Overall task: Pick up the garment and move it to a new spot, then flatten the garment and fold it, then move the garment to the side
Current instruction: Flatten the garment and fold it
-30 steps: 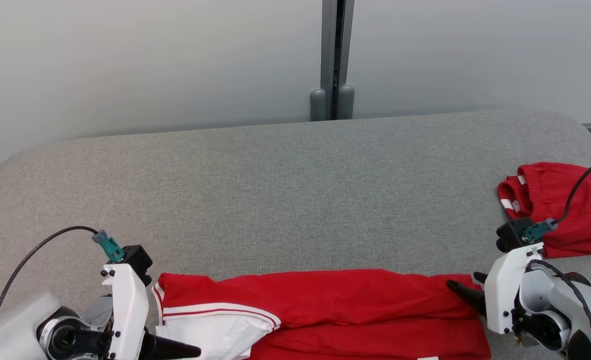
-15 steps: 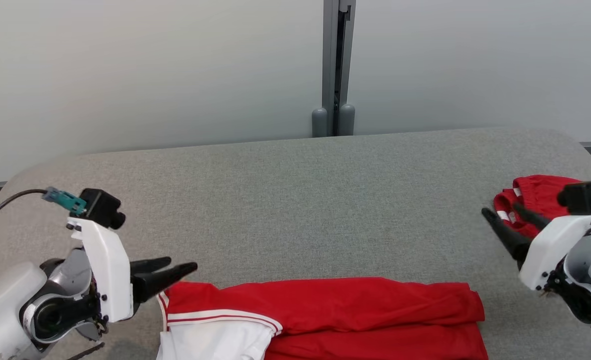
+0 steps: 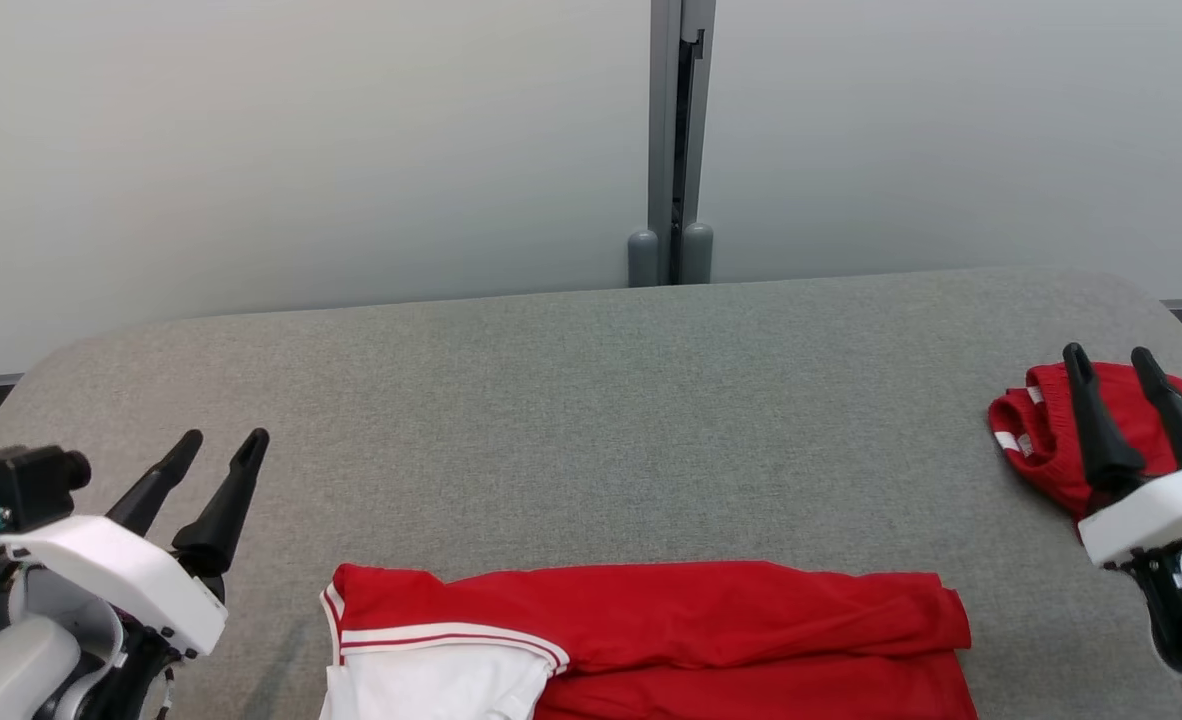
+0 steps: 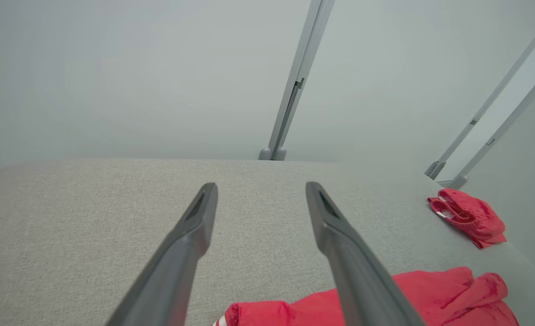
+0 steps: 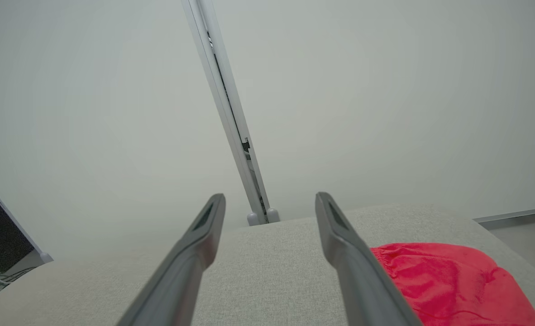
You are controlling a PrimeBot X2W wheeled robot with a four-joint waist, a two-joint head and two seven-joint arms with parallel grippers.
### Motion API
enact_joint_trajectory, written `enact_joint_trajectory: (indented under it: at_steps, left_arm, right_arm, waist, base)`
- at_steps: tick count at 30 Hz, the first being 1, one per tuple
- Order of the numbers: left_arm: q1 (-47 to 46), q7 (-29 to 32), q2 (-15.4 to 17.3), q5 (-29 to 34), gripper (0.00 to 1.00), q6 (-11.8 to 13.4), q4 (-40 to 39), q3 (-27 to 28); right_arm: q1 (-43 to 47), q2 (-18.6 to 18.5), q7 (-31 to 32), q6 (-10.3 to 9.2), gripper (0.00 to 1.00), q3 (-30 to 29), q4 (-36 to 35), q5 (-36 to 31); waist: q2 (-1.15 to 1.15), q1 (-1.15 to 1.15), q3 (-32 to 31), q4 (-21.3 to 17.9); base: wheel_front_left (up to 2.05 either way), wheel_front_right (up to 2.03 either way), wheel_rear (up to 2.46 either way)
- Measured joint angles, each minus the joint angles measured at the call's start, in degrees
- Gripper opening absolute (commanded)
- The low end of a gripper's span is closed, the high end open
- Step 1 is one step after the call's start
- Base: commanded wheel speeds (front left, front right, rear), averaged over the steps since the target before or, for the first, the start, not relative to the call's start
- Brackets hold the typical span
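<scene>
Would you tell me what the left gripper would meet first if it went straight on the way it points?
Probably the pale wall panel behind the table; the open left gripper points beside the garment, not at it. Depth is unclear.

L gripper (image 3: pixel 224 437) sits low on the robot's left side, both long dark fingers (image 3: pixel 213 520) pointing up & fwd, jaws spread wide. L wrist (image 3: pixel 111 575), a white block, slopes down to the right, w/ a small black camera (image 3: pixel 26 478) at its back end. R gripper (image 3: pixel 1108 352) mirrors it on the right: fingers near upright, leaning a bit left, jaws wide apart, white R wrist (image 3: pixel 1156 510) just below.
</scene>
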Motion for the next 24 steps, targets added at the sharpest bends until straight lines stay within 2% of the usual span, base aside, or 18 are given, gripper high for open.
enact_joint_trajectory:
  at_steps: [4,7,10,14,17,20,21,24]
  left_arm:
    - [4.91,-2.49,-2.23,2.91,1.0,4.88,-1.99,6.11]
    - [8.88,-2.59,-6.1,11.03,1.0,7.84,-5.15,16.66]
    - [16.28,-2.67,-11.27,19.71,1.0,9.58,-8.34,24.55]
    - [24.39,-2.68,-18.31,28.55,1.0,9.48,-11.1,32.38]
    - [28.8,-2.67,-22.42,33.89,1.0,8.8,-11.11,36.76]
    - [30.77,-2.68,-25.79,38.95,1.0,7.38,-11.12,40.21]
    - [30.77,-2.68,-25.79,38.95,1.0,7.38,-11.12,40.21]
    - [32.04,-2.68,-29.44,42.59,1.0,5.3,-10.42,42.23]
  right_arm:
    - [8.76,6.81,0.0,0.0,1.0,-11.23,-8.37,-11.03]
    - [14.18,11.67,0.0,0.0,1.0,-16.71,-13.66,-16.63]
    - [18.37,14.92,0.0,0.0,1.0,-19.53,-16.48,-20.25]
    - [21.67,17.62,0.0,0.0,1.0,-21.39,-18.02,-22.62]
    - [22.95,18.4,0.0,0.0,1.0,-21.74,-18.05,-24.08]
    - [23.12,18.58,0.0,0.0,1.0,-21.4,-17.1,-25.46]
    - [23.12,18.58,0.0,0.0,1.0,-21.4,-17.1,-25.46]
    - [23.19,18.9,0.0,0.0,1.0,-20.61,-15.43,-26.31]
  waist:
    - [0.0,0.0,0.14,0.5]
    - [0.0,0.0,0.25,0.98]
    - [0.0,0.0,0.27,1.15]
    - [0.0,0.0,0.32,1.18]
    - [0.0,0.0,0.56,0.98]
    - [0.0,0.0,0.88,0.96]
    - [0.0,0.0,0.88,0.96]
    - [0.0,0.0,1.15,1.07]
  base:
    - [0.0,0.0,0.0]
    - [0.0,0.0,0.0]
    - [0.0,0.0,0.0]
    - [0.0,0.0,0.0]
    - [0.0,0.0,0.0]
    - [0.0,0.0,0.0]
    - [0.0,0.0,0.0]
    - [0.0,0.0,0.0]
